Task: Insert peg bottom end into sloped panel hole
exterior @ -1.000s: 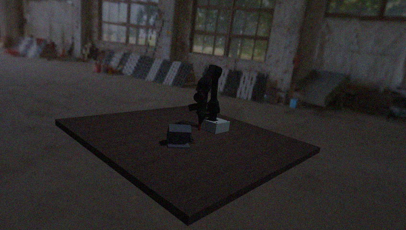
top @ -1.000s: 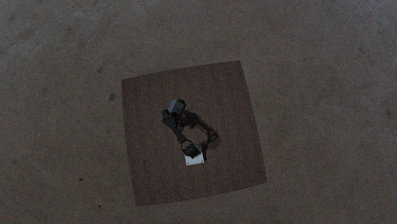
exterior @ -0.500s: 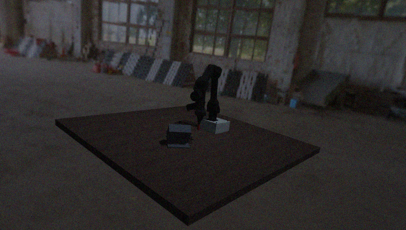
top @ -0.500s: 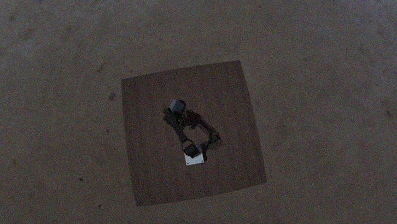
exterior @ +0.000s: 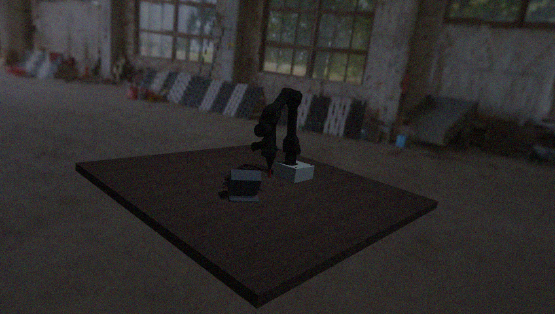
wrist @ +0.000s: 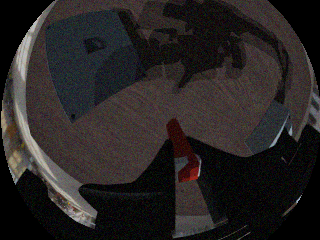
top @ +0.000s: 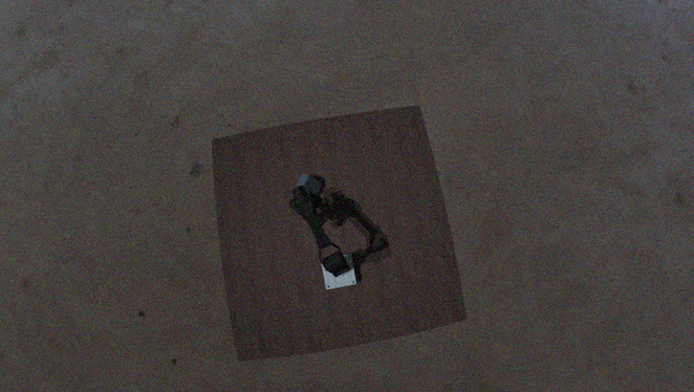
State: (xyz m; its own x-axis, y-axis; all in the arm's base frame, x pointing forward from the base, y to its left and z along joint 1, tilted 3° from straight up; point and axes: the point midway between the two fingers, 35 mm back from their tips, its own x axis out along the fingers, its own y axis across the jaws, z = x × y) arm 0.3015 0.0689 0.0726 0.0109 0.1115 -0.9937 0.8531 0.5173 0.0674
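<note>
The red peg [exterior: 269,173] [wrist: 181,142] is held between the fingertips, its free end pointing down and standing clear of the table. My gripper [exterior: 269,167] is shut on it, above the table between the panel and the robot's base. The sloped blue-grey panel [top: 303,181] [exterior: 246,174] [wrist: 70,65] lies at the upper left in the wrist view, apart from the peg. Its hole [wrist: 93,45] is a dark opening that looks angular, and a shadow covers the face's lower right part. The peg is not discernible in the top view, under the arm.
The pale base block [top: 340,281] [exterior: 304,173] [wrist: 267,131] carries the arm and stands near the gripper. The panel's block rises from the brown table [top: 396,188] [exterior: 311,218] [wrist: 125,135]. The arm's shadow falls on the table beside the panel.
</note>
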